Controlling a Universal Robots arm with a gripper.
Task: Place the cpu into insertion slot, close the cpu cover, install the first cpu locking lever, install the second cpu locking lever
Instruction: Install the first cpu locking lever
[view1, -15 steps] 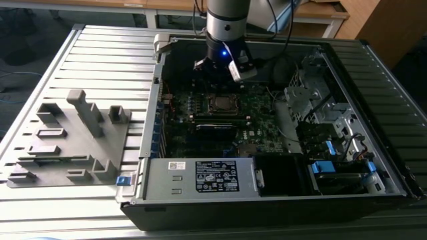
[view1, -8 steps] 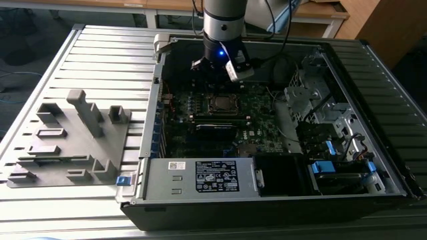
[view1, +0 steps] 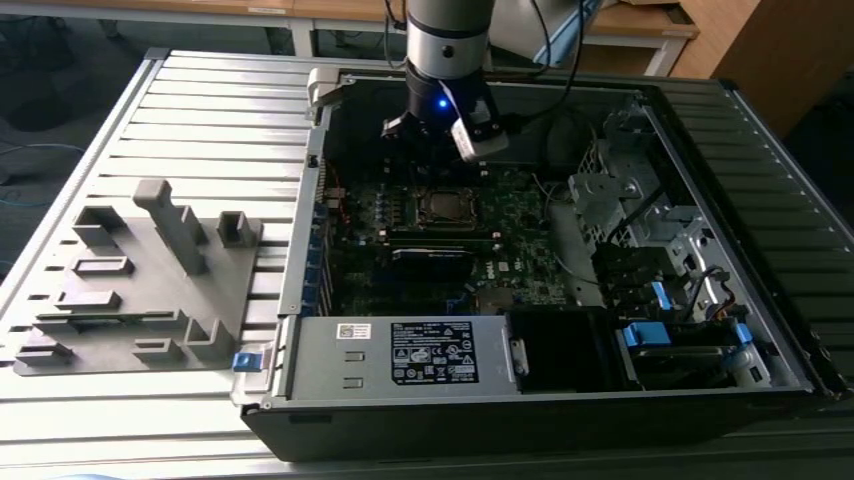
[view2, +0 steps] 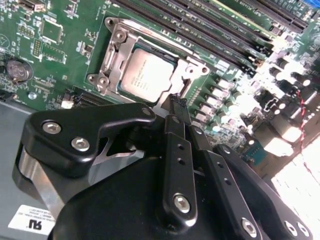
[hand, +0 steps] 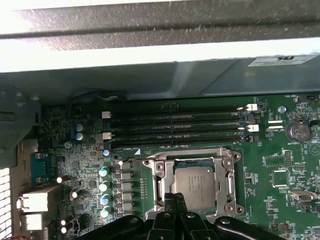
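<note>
The cpu (view2: 147, 75) (hand: 197, 186), a grey metal square, lies in the insertion slot (view1: 441, 205) on the green motherboard. The silver cpu cover (view2: 114, 52) (hand: 161, 175) lies flat around the chip, which shows through its square cut-out. My gripper (view2: 176, 102) (hand: 175, 200) hovers just off one edge of the socket, its black fingers (view2: 175, 150) pressed together at the tips with nothing visible between them. In the exterior view the arm (view1: 447, 60) hangs over the back of the open case, above the socket. I cannot make out how the locking levers stand.
Long black memory slots (hand: 175, 125) run beside the socket. The labelled power supply box (view1: 414, 355) fills the case's near corner, and a drive cage with cables (view1: 627, 200) stands at the exterior view's right. A grey fixture plate (view1: 134, 280) lies outside the case on the left.
</note>
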